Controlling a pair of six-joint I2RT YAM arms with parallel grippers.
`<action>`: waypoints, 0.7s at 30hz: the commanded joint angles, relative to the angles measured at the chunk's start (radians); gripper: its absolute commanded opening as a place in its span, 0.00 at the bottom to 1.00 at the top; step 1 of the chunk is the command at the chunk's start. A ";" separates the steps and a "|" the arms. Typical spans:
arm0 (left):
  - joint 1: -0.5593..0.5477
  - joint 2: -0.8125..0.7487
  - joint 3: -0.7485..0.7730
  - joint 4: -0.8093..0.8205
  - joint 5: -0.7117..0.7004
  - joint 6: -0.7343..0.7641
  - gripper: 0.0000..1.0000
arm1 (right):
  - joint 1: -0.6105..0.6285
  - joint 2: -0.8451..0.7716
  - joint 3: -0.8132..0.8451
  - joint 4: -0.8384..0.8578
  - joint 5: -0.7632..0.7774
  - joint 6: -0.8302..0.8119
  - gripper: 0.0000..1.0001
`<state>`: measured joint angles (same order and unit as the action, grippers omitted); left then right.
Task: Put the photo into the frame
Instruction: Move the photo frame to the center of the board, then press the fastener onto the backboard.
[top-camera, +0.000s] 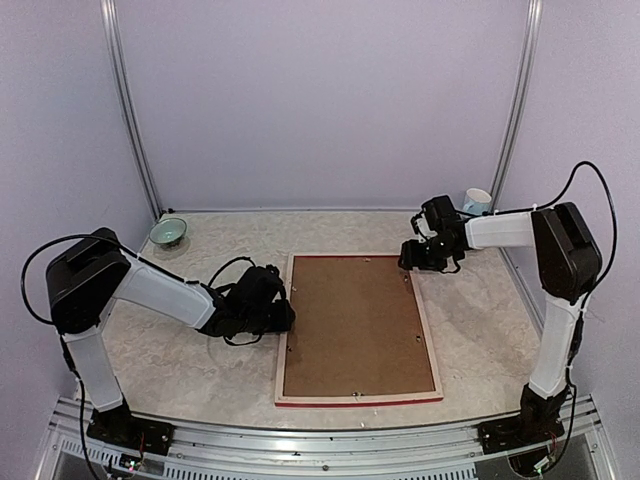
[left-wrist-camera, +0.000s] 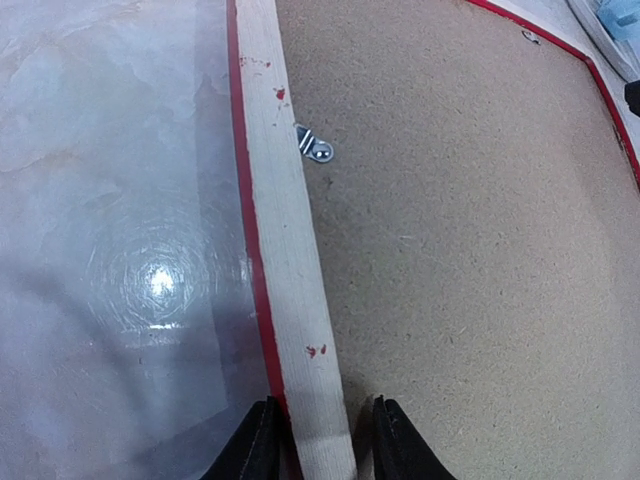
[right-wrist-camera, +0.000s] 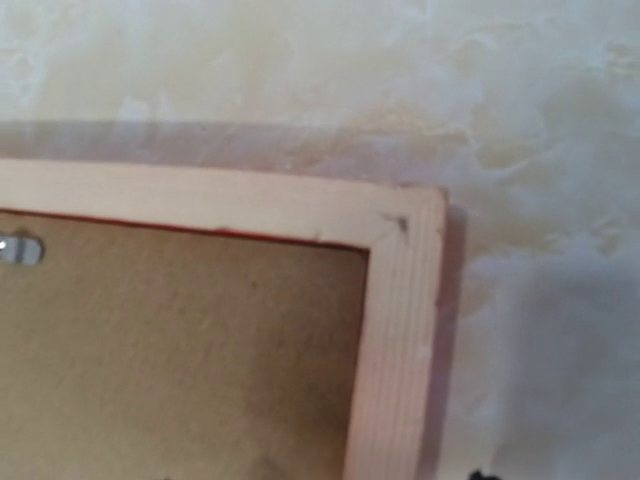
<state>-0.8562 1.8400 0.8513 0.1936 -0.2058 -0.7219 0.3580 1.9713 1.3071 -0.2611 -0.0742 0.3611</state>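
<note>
The frame (top-camera: 283, 335) lies face down mid-table, pale wood back up, thin red edge showing, with a plain brown backing board (top-camera: 355, 325) inside it. The photo is hidden. My left gripper (top-camera: 285, 318) sits low at the frame's left rail. In the left wrist view the left gripper (left-wrist-camera: 320, 425) straddles that rail (left-wrist-camera: 285, 250): one finger is against the red outer edge, the other stands a little off on the board. My right gripper (top-camera: 415, 262) hovers over the frame's far right corner (right-wrist-camera: 400, 260); only a dark tip shows at the bottom of its view, with nothing between the fingers.
A green bowl (top-camera: 168, 232) sits at the back left and a white and blue cup (top-camera: 477, 201) at the back right. A small metal clip (left-wrist-camera: 318, 150) lies on the board by the left rail. Left of that rail the table has a glossy, clear-looking patch (left-wrist-camera: 150, 280).
</note>
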 joint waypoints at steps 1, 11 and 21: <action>-0.017 -0.001 -0.014 -0.025 0.040 -0.015 0.35 | 0.004 -0.046 -0.018 -0.037 -0.002 0.013 0.63; -0.018 -0.013 -0.014 -0.032 0.031 -0.016 0.40 | -0.003 -0.036 -0.050 -0.029 -0.016 0.014 0.50; -0.018 -0.015 -0.013 -0.033 0.030 -0.017 0.41 | -0.004 0.002 -0.052 -0.034 -0.031 0.009 0.47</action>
<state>-0.8619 1.8389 0.8513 0.2005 -0.2020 -0.7326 0.3576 1.9533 1.2636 -0.2878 -0.0963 0.3679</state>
